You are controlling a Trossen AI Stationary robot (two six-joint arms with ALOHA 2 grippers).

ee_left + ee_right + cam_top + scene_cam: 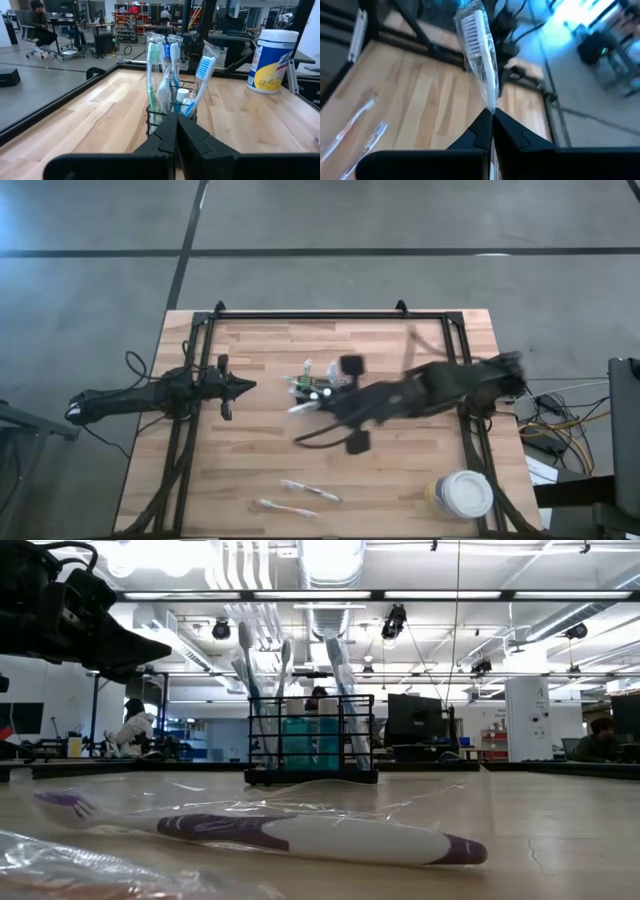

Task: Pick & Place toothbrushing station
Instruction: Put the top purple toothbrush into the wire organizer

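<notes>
The right gripper (491, 116), dark and two-fingered, is clamped on a white toothbrush in a clear plastic wrapper (481, 45), whose bristled head stands up beyond the fingertips in the right wrist view. From above, this gripper (308, 408) sits out over the middle of the light wooden slatted table (260, 460), and the small black open-top caddy with dark mesh-like wire sides (318, 387) stands just beside its tip, on the far side of it. The caddy (167, 112) already holds several wrapped toothbrushes (156, 65) standing upright, with green, blue and white handles; from table height the caddy (312, 748) rests flat on the wood with the brushes rising above its rim. The left gripper (176, 131) has its fingers pressed together on nothing and points straight at the caddy from well apart, hanging over the left part of the table (240, 387). Nearer the table's front edge, apart from both grippers, lie two more wrapped toothbrushes (310, 492), one of them white with purple ends (300, 835) close to the low camera. A round white tub with a yellow label (462, 495) stands at the front right corner.
</notes>
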